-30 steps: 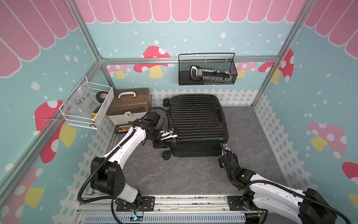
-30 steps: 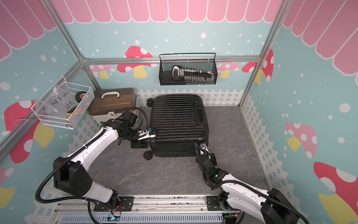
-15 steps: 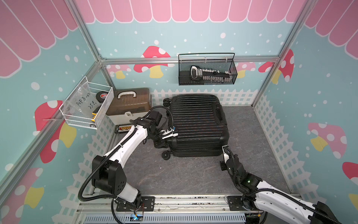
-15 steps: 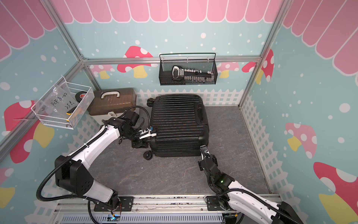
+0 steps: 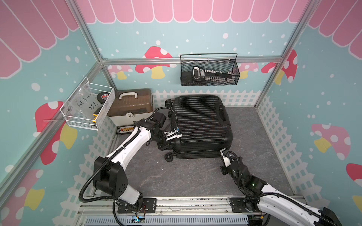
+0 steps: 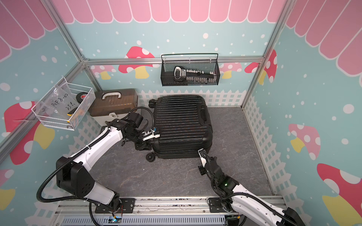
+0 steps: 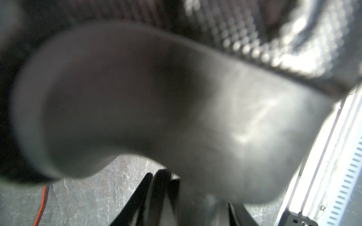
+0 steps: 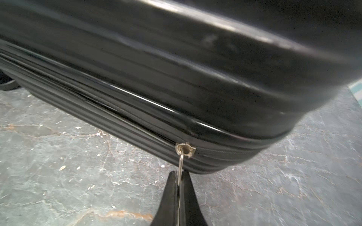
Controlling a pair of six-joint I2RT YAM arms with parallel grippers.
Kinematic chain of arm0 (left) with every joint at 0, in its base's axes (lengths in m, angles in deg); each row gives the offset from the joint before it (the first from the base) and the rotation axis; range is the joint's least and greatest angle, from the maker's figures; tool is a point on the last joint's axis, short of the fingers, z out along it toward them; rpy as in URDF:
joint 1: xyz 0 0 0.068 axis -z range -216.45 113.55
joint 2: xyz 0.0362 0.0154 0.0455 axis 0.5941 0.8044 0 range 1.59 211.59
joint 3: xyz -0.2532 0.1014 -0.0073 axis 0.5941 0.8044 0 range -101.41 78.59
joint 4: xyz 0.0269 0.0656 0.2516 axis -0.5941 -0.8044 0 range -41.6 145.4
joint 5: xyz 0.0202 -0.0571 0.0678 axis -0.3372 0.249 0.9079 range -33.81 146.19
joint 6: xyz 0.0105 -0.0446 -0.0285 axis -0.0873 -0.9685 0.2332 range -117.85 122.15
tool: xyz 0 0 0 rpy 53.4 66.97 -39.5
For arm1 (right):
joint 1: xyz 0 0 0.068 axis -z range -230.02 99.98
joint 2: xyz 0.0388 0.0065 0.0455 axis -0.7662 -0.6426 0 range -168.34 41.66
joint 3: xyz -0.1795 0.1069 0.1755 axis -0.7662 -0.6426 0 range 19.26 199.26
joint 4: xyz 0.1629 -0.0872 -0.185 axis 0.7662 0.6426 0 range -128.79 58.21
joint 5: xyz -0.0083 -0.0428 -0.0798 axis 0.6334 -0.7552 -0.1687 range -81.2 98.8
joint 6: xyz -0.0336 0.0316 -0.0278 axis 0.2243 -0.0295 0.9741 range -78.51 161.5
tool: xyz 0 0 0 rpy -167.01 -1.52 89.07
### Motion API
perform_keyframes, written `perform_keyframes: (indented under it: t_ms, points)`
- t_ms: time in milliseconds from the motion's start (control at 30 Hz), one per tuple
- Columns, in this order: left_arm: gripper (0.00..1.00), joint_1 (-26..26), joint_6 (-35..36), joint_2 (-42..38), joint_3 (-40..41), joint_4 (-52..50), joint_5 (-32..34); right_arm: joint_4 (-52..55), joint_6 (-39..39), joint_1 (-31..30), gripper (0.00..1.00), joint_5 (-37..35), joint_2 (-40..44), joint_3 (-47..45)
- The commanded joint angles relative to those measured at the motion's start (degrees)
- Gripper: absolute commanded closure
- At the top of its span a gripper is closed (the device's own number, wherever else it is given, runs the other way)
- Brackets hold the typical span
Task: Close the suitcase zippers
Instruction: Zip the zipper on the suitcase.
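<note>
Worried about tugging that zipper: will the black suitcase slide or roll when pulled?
Probably slides rather than rolls: the suitcase lies flat on its shell, the caster pointing sideways. Its hard ribbed shell should stay stiff. The thin zipper pull in the right gripper may slip.

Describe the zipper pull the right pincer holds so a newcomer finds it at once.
Start at the black ribbed suitcase lying flat mid-floor and go to its near corner away from the wheels. On the seam between the shells there sits a small silver zipper pull, pinched in the shut right pincer; it is the only bright metal seen on that black seam.
</note>
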Motion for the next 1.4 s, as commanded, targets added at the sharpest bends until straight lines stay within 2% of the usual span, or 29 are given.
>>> perform_keyframes:
  t_ms: [0, 167, 367, 533, 867, 1367]
  points:
    - [0.86, 0.1, -15.3, 0.4, -3.0, 11.7, 0.8, -5.0, 2.3, -1.1, 1.0, 9.5, -1.0, 0.5]
    - [0.86, 2.8, -19.3, 0.1, -2.1, 11.7, 2.9, -5.1, 1.6, -1.1, 1.0, 6.3, -4.2, 1.7]
    - [0.87, 10.1, -23.9, -2.6, 3.0, 13.2, 3.4, -5.0, 0.0, -1.1, 1.0, 0.9, -7.2, 3.3]
    - [0.87, 15.8, -28.1, -5.5, 6.6, 14.9, 3.1, -4.8, -0.2, -1.1, 1.0, -0.2, -9.3, 5.2]
    - [0.87, 19.2, -38.5, -11.1, 13.9, 25.4, -0.7, -7.2, 1.8, -1.1, 1.0, 7.6, -10.1, 4.9]
    - [0.86, 24.4, -40.1, -8.2, 15.2, 30.5, -8.4, -12.8, 4.4, -1.1, 1.0, 21.1, -13.0, 4.7]
